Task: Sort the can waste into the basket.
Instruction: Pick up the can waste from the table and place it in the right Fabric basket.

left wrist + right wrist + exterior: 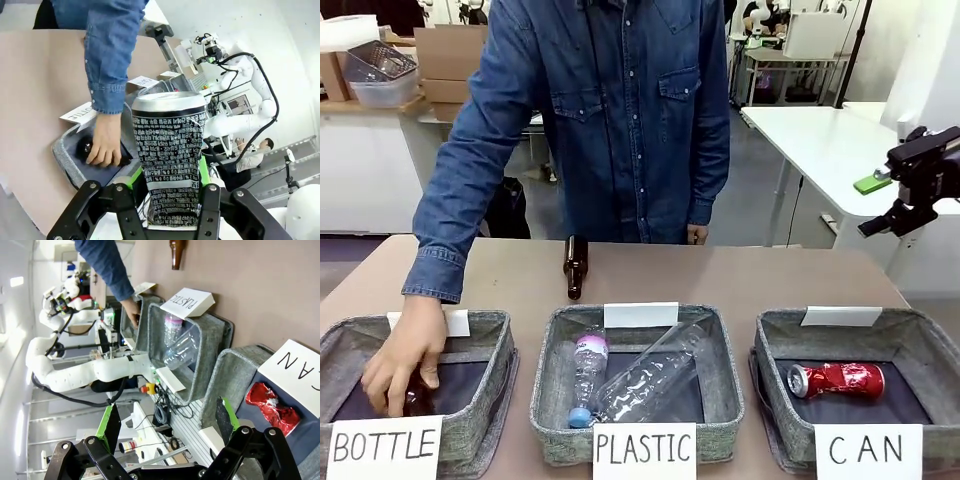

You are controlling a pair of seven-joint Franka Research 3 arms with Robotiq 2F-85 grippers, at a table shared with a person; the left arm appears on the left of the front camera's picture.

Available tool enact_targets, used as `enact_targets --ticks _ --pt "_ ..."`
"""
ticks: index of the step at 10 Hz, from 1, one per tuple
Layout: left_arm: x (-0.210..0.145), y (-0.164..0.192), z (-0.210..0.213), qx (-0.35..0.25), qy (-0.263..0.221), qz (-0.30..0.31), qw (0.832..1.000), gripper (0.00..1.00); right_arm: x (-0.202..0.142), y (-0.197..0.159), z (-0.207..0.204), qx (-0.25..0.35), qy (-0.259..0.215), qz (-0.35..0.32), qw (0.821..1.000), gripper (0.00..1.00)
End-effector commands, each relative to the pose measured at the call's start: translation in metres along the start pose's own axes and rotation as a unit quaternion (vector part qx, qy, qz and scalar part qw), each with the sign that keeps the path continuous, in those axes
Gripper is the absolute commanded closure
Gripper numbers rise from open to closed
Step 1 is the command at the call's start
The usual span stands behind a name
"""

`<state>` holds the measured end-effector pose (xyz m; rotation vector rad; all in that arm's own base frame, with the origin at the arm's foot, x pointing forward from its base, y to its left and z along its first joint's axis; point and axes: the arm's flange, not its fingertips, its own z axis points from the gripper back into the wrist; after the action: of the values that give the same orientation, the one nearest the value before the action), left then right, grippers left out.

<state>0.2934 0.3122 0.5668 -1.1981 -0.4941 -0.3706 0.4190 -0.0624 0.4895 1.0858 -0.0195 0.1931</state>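
Note:
A crushed red can (836,380) lies on the dark floor of the grey basket (772,345) signed "CAN" at the front right. In the right wrist view the same red can (270,405) lies in that basket (227,375), beyond my open right gripper (167,425). From the front, the right gripper (873,205) hangs high above the table's right edge with nothing in it. My left gripper (170,202) is shut on a dark can (170,150) with white print and a silver top, held on its side.
A person in a denim shirt has a hand (402,365) on a dark bottle inside the "BOTTLE" basket (490,380). The "PLASTIC" basket (552,390) holds clear bottles. A brown glass bottle (575,267) lies on the table behind it.

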Motion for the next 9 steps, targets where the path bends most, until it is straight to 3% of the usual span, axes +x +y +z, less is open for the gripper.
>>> enact_targets --ticks 1,3,5,7,9 --pt "0.008 -0.021 -0.026 -0.057 -0.008 0.038 0.998 0.59 -0.001 0.001 0.003 0.0 0.004 0.009 1.0 0.0" --pt "0.009 -0.047 -0.102 -0.077 0.048 0.011 0.996 0.59 -0.001 0.001 0.003 0.0 0.004 0.009 1.0 0.0" --pt "0.008 -0.074 -0.171 -0.067 0.083 -0.008 0.994 0.59 -0.001 0.001 0.003 0.0 0.004 0.009 1.0 0.0" --pt "-0.003 -0.115 -0.247 -0.105 0.101 -0.033 0.989 0.59 0.0 0.0 0.0 0.0 0.0 0.0 1.0 0.0" --pt "-0.016 -0.14 -0.34 -0.138 0.141 -0.047 0.979 0.59 -0.023 0.008 0.049 -0.038 -0.063 -0.003 0.997 0.0"
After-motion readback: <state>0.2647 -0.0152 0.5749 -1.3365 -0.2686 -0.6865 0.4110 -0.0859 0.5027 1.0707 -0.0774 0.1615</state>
